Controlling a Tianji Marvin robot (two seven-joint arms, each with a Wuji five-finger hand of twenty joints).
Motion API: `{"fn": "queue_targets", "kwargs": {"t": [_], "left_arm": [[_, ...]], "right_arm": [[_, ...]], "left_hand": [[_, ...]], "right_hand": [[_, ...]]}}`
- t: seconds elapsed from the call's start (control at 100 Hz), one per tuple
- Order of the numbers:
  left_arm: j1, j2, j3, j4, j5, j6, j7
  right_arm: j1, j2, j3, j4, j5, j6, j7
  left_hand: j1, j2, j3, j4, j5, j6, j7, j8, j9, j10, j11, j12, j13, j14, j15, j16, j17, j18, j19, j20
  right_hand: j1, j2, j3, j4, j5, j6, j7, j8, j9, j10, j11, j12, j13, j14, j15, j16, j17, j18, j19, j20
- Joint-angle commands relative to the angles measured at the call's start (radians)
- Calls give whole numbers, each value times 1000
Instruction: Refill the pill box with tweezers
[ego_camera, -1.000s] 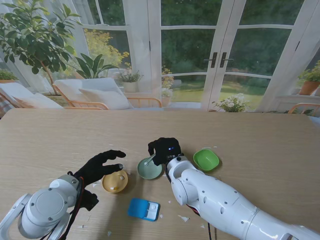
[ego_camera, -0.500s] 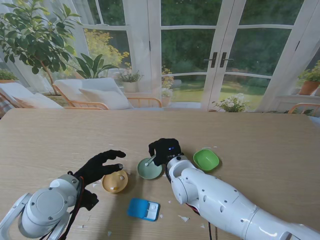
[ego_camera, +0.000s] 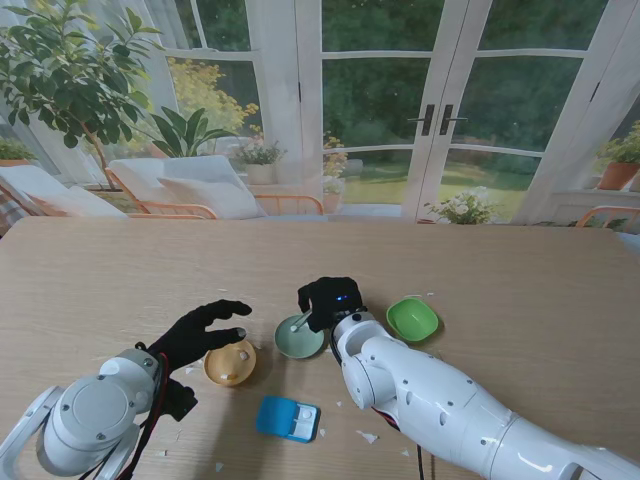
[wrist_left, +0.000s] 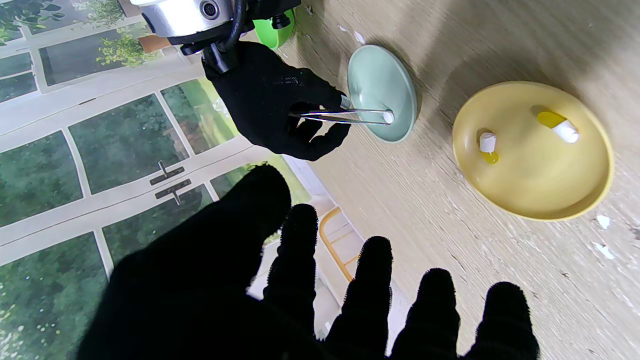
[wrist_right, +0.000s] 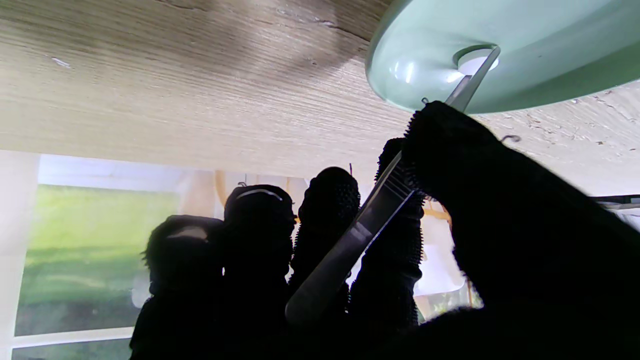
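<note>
My right hand (ego_camera: 328, 298) (wrist_left: 280, 107) is shut on metal tweezers (ego_camera: 299, 322) (wrist_left: 345, 115) (wrist_right: 360, 225). Their tips close around a white round pill (wrist_left: 387, 117) (wrist_right: 472, 60) inside the pale green dish (ego_camera: 298, 340) (wrist_left: 382, 90) (wrist_right: 500, 50). The yellow dish (ego_camera: 229, 363) (wrist_left: 532, 152) sits left of it and holds two yellow-and-white capsules (wrist_left: 557, 126). My left hand (ego_camera: 200, 333) (wrist_left: 300, 280) hovers open by the yellow dish, fingers spread, holding nothing. The blue pill box (ego_camera: 287, 418) lies nearer to me, its lid open.
A bright green dish (ego_camera: 412, 319) (wrist_left: 272, 32) stands right of my right hand. Small white flakes (ego_camera: 367, 436) dot the wooden table (ego_camera: 520, 290) near the pill box. My right arm (ego_camera: 440, 410) crosses the table's near right.
</note>
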Motion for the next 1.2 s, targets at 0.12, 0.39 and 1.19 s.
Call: {"fn": "queue_targets", "kwargs": {"t": [0.12,0.39,1.19], "left_arm": [[3,0,1,-4,0,3,-17],[2,0,1,-3,0,3,-18],[4,0,-1,-5,1,7,-19]], "right_arm": [[-4,-9,-2,-1,-4,11,9],[-4,-8,-2,-1,-2,12,14],[-206,82,167,-280,-138,0,76]], "left_hand": [[5,10,-20,29,-25,-43,9,-11,-8,-44,5,-1,-25,-25,-15,-8,6,-31,-22,-12],[5,9,-20,29,-24,-43,9,-11,-8,-44,6,-1,-25,-24,-14,-7,6,-31,-22,-12],[4,8,-18,29,-26,-43,9,-11,-8,-45,6,-1,-24,-25,-15,-7,6,-31,-22,-11]], "right_hand": [[-10,-25,16,12,-16,16,13,12,-13,-29,20,10,-8,-5,7,10,-8,-26,46,23],[-8,-21,19,14,-8,14,13,23,-7,-29,23,11,-3,-3,10,11,-7,-27,48,23],[37,61,17,30,105,-47,78,23,34,-21,27,5,18,9,21,8,5,-15,62,24]]}}
